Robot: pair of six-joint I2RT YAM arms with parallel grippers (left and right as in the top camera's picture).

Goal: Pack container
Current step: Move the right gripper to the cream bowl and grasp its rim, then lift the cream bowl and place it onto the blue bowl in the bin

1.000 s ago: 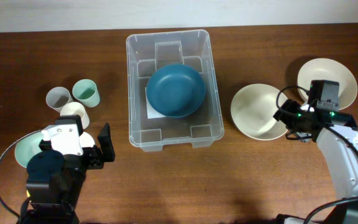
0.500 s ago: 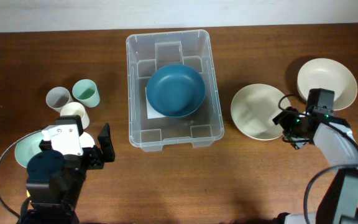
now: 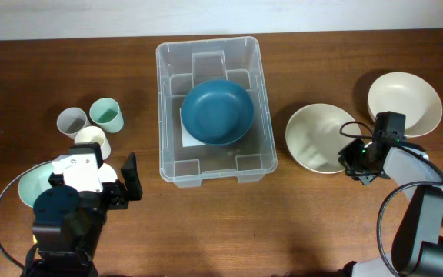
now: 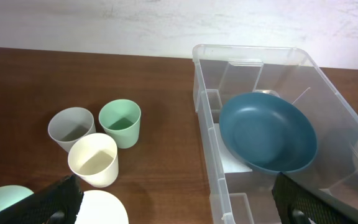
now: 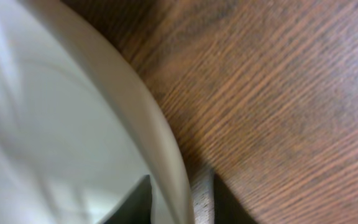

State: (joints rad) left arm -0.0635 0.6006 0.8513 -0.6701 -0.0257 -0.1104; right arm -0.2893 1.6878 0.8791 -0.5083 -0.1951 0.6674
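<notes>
The clear plastic container (image 3: pixel 164 115) stands at the table's middle with a dark blue bowl (image 3: pixel 217 111) inside, on its white label. To its right lies a cream bowl (image 3: pixel 318 137). My right gripper (image 3: pixel 354 158) is closing on that bowl's right rim. In the right wrist view one finger is inside the rim (image 5: pixel 154 124) and the other finger (image 5: pixel 202 199) is outside, neither pressed against it yet. My left gripper (image 3: pixel 118 185) hangs open at the front left, holding nothing. In the left wrist view it (image 4: pixel 179 205) faces the container (image 4: pixel 204 143) and the blue bowl (image 4: pixel 267 130).
A second cream bowl (image 3: pixel 404 101) sits at the far right. A grey cup (image 3: pixel 72 121), a green cup (image 3: pixel 106 114) and a cream cup (image 3: pixel 92 140) stand left of the container. A mint bowl (image 3: pixel 33 185) and a white dish (image 4: pixel 101 208) lie under the left arm.
My right gripper slid left and down onto the near cream bowl's rim and its jaws are closing on it. The left arm has not moved.
</notes>
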